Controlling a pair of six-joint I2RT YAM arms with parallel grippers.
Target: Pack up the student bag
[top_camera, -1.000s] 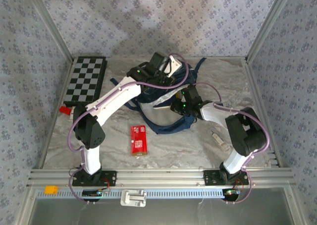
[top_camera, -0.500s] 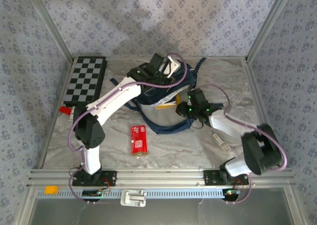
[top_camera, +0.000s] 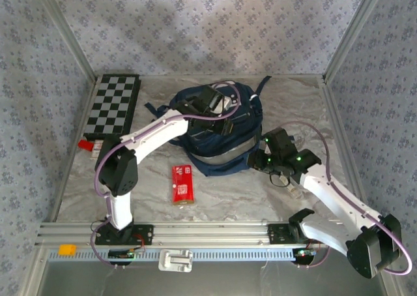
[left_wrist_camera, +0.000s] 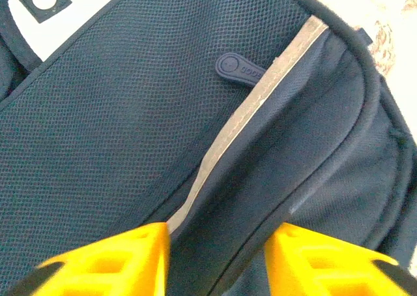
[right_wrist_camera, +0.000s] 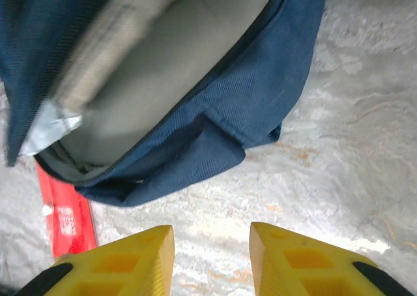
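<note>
The navy student bag (top_camera: 215, 130) lies in the middle of the table, its mouth toward the near side. My left gripper (top_camera: 219, 115) hovers over its top, open; in the left wrist view its yellow fingers (left_wrist_camera: 124, 257) straddle a fold of the bag (left_wrist_camera: 117, 113) beside the thin pale stripe (left_wrist_camera: 260, 94) and a zipper pull (left_wrist_camera: 238, 69). My right gripper (top_camera: 262, 160) is open over bare table just right of the bag's mouth. The right wrist view shows the bag's edge (right_wrist_camera: 260, 94) and grey lining (right_wrist_camera: 176, 68) ahead of that gripper (right_wrist_camera: 212, 257), nothing between its fingers.
A flat red pack (top_camera: 181, 183) lies in front of the bag, also seen as the red pack (right_wrist_camera: 65, 218) at the left. A checkerboard (top_camera: 114, 107) sits at the back left with a small red item (top_camera: 85, 144) near it. A small pale stick (top_camera: 293, 188) lies under the right arm.
The right arm has drawn back out of the bag's mouth toward the right and near side. The bag's raised top has dropped flat, and the left gripper has come down with it.
</note>
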